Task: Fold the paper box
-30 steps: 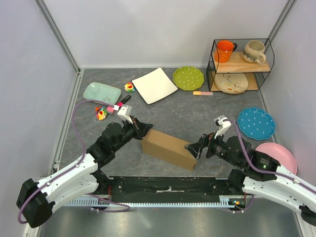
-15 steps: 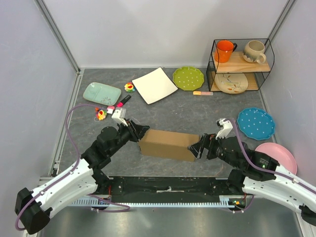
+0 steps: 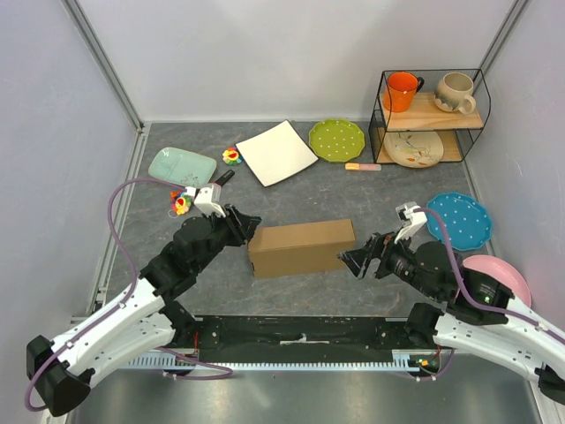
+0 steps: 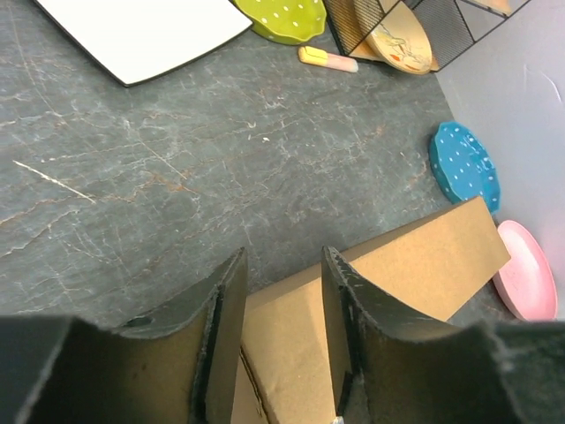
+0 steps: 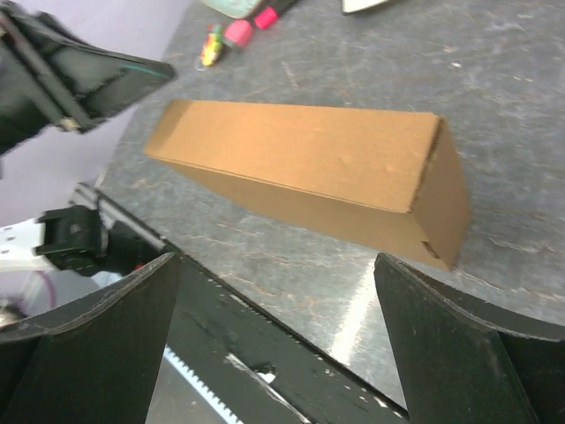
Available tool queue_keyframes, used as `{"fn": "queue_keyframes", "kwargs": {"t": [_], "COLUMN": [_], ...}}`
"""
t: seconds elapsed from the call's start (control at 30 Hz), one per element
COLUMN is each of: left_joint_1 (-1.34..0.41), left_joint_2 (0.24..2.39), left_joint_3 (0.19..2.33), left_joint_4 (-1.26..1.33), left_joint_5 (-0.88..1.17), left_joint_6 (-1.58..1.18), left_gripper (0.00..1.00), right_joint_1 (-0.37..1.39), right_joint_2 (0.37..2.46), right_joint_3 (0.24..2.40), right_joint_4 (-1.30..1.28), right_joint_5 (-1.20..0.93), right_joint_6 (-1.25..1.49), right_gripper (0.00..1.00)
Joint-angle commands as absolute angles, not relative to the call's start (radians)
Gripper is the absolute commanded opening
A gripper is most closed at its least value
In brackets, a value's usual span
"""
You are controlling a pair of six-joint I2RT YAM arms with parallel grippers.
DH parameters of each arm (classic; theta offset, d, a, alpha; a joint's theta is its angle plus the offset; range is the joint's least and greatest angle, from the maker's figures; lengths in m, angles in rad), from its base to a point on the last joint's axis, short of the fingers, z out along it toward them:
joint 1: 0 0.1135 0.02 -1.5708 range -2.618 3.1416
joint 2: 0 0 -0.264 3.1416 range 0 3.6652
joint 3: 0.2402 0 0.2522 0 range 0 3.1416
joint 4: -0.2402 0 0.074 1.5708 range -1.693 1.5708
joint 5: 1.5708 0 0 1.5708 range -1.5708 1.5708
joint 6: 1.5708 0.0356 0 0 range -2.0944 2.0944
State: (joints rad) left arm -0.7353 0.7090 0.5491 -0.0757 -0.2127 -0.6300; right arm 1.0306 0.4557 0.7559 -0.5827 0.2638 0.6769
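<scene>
Grey marbled tabletop (image 3: 353,194) with a closed, oblong, plain brown paper box (image 3: 302,247)

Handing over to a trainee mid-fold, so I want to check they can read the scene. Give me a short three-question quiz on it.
1. True or false: the paper box lies closed on the table.
2. On the top tier of the wire shelf stand: A) an orange mug and a beige mug; B) a pink plate; C) a marker.
3. Are the right fingers open or shut?
Key: 1 true; 2 A; 3 open, gripping nothing.
</scene>
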Motion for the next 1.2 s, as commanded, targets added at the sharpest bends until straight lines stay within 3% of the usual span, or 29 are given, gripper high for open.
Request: {"fn": "queue_keyframes", "kwargs": {"t": [0.0,0.17,0.2,0.23,0.33,0.93,1.03,1.17], "left_joint_1": [-0.735,-0.735,-0.735,-0.733,-0.735,-0.735,-0.735,-0.735], "left_joint_2": [0.716,0.589,0.563,0.54,0.485,0.557,0.557,0.516], "left_joint_3": [0.632,0.62,0.611,0.606,0.578,0.468,0.446,0.394], "left_joint_4": [-0.165,-0.206,-0.21,-0.212,-0.233,-0.158,-0.146,-0.126], "left_joint_5": [-0.303,-0.348,-0.339,-0.33,-0.278,-0.046,-0.005,0.081], "left_joint_6": [-0.591,-0.609,-0.614,-0.62,-0.644,-0.669,-0.67,-0.65], "left_gripper": [0.48,0.68,0.82,0.87,0.9,0.66,0.6,0.51], "right_joint_1": [1.032,1.032,1.032,1.032,1.034,1.019,1.019,1.02], "right_joint_2": [0.466,0.482,0.492,0.512,0.555,0.729,0.719,0.669], "right_joint_3": [0.758,0.749,0.75,0.752,0.743,0.624,0.586,0.525], "right_joint_4": [-0.614,-0.58,-0.575,-0.569,-0.525,-0.322,-0.302,-0.295], "right_joint_5": [0.432,0.567,0.583,0.612,0.643,0.623,0.571,0.508], "right_joint_6": [0.707,0.719,0.716,0.71,0.671,0.591,0.591,0.588], "right_gripper": [0.98,0.98,0.98,0.98,0.98,0.87,0.76,0.54]}}
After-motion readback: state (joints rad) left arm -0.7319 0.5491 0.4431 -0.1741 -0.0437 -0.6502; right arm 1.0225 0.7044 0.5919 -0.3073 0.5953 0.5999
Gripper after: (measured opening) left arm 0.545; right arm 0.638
